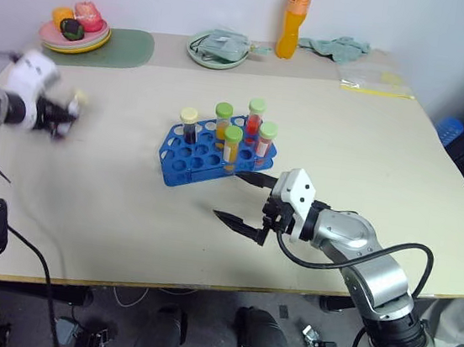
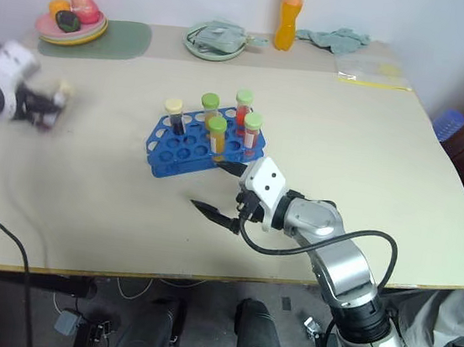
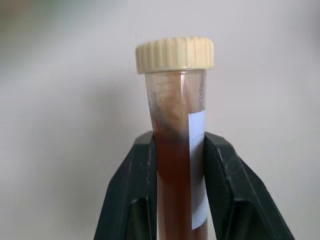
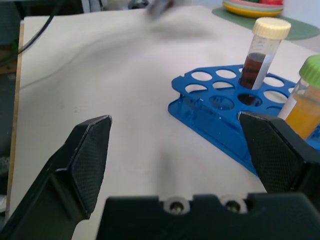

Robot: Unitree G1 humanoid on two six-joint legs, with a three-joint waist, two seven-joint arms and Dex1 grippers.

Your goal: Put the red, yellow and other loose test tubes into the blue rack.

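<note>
On the pale tabletop seen from the left eye, the blue rack sits near the middle, a bright plastic tray of round holes with open board on every side. Five capped tubes stand in it: a dark one with a cream cap at its left end, and four green-capped ones, two orange and two red, toward its right end. Just right of the rack and nearer the front edge, the right gripper hangs with its two black fingers spread wide and nothing between them. Far left of the rack, close to the table's left edge, the left gripper is a blur.

From the right eye, a tall orange bottle, a plate with a cloth and a plate of coloured food line the far edge behind the rack.

Through the left wrist view, the left gripper is clamped on a clear tube of dark brown liquid with a ribbed cream cap and a white label strip.

Through the right wrist view, textured black fingers stand wide apart, the rack's near corner just ahead of them, smooth bare board on its open side.
</note>
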